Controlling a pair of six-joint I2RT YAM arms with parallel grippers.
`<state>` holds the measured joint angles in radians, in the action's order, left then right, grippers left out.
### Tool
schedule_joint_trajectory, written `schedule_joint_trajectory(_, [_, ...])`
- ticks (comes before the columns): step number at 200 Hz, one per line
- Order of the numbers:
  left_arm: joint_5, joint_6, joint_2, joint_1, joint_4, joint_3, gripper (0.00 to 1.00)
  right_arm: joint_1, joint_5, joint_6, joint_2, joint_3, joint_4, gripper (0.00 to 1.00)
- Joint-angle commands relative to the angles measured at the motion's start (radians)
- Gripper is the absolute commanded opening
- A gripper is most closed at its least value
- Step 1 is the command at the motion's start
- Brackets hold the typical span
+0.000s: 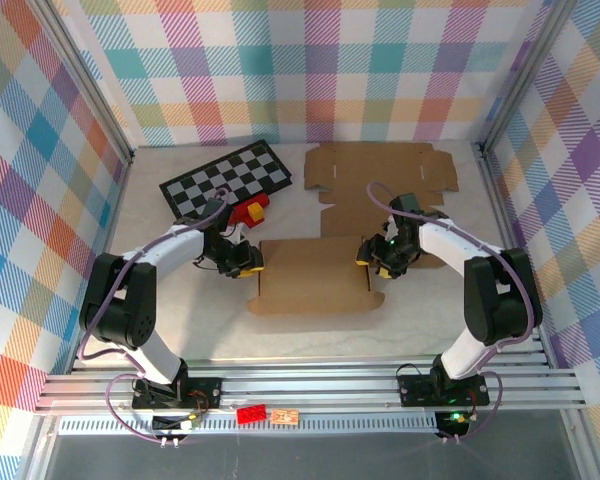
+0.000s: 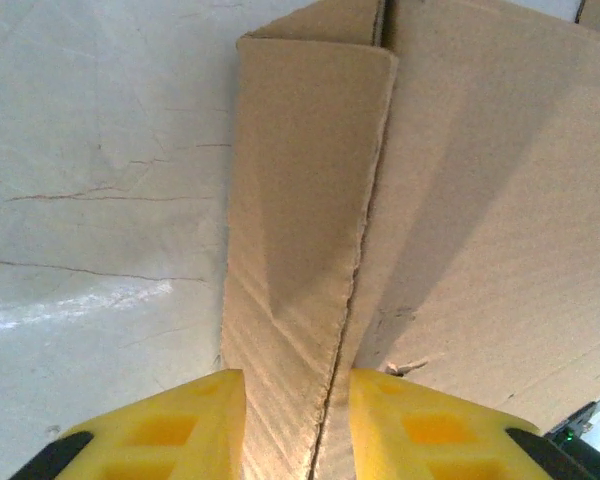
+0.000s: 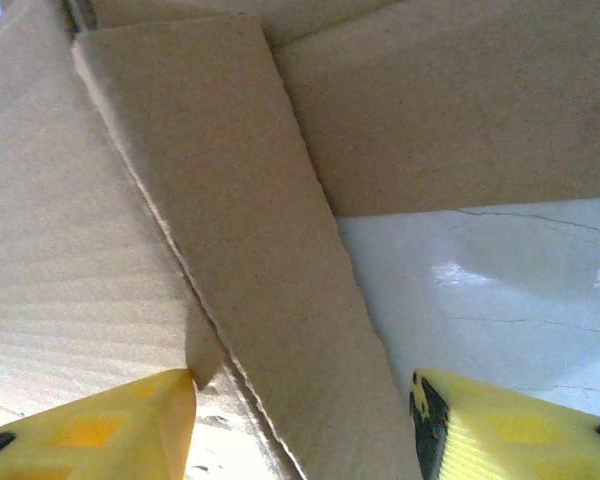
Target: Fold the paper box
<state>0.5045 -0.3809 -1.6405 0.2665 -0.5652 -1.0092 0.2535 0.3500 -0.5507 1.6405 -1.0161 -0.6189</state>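
Brightly and evenly lit from overhead, with only faint, soft shadows on the table (image 1: 310,335). Crisp throughout the top view. Streaked with pale glare on the table in both wrist views, shaded along the folds of the paper box (image 2: 460,230), softer toward the bottom.

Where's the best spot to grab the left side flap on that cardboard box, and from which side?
Probably its free end, approached from the box's left over the table. The left flap is a thin strip that seems lifted along its crease off the main panel, so each face can take one finger.
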Motion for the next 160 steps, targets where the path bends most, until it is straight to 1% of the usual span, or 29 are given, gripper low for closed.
schedule_joint_trajectory(1, [0.014, -0.009, 0.015, -0.001, -0.010, 0.007, 0.37, -0.012, 0.031, 0.059, -0.018, 0.009, 0.009, 0.62])
schedule_joint_trajectory(17, [0.058, -0.027, 0.016, 0.000, 0.022, 0.018, 0.41, -0.017, 0.028, 0.091, -0.014, 0.010, 0.010, 0.64])
schedule_joint_trajectory(39, [0.074, -0.045, 0.022, 0.006, 0.040, 0.032, 0.41, -0.022, 0.064, 0.113, -0.018, 0.029, 0.040, 0.67])
schedule_joint_trajectory(63, [0.093, -0.059, 0.022, 0.008, 0.069, 0.058, 0.41, -0.026, 0.107, 0.110, -0.019, 0.049, 0.078, 0.68])
schedule_joint_trajectory(93, [0.103, -0.070, 0.016, 0.008, 0.095, 0.076, 0.36, -0.037, 0.152, 0.101, -0.017, 0.065, 0.111, 0.68])
schedule_joint_trajectory(118, [0.099, -0.077, 0.012, 0.010, 0.114, 0.083, 0.32, -0.055, 0.175, 0.114, -0.021, 0.068, 0.122, 0.72])
schedule_joint_trajectory(132, [0.101, -0.081, 0.006, 0.011, 0.121, 0.086, 0.25, -0.071, 0.220, 0.121, -0.020, 0.078, 0.143, 0.78])
schedule_joint_trajectory(144, [0.102, -0.079, -0.002, 0.014, 0.125, 0.087, 0.21, -0.084, 0.275, 0.125, -0.003, 0.074, 0.160, 0.80])
schedule_joint_trajectory(160, [0.088, -0.076, -0.008, 0.015, 0.125, 0.091, 0.17, -0.090, 0.269, 0.137, 0.017, 0.059, 0.141, 0.81])
